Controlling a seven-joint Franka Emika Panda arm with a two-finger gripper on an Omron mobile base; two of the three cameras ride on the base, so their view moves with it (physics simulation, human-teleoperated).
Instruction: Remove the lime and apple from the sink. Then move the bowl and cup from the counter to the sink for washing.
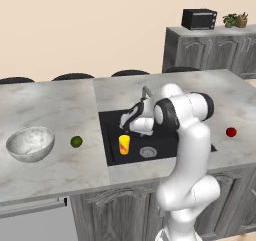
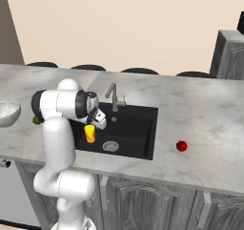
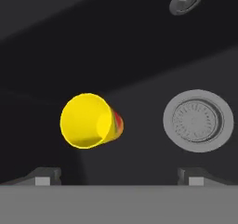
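The yellow cup (image 1: 124, 144) (image 2: 89, 133) (image 3: 88, 121) stands upright on the floor of the black sink (image 1: 112, 122) (image 2: 138, 129) (image 3: 139, 56), left of the round drain (image 3: 198, 121). My gripper (image 1: 125, 128) (image 2: 98, 121) (image 3: 120, 176) hangs just above the cup, open, holding nothing. The marbled bowl (image 1: 30, 144) (image 2: 8, 112) sits on the counter far to the left. Between the bowl and the sink lies the lime (image 1: 76, 141) (image 2: 36, 120), partly behind my arm in the right base view. The apple (image 1: 231, 132) (image 2: 181, 146) rests on the counter right of the sink.
A grey faucet (image 1: 146, 92) (image 2: 114, 96) rises at the sink's back edge. A black microwave (image 1: 199, 19) and a potted plant (image 1: 236, 20) stand on a far cabinet. Dark stool tops line the counter's far side.
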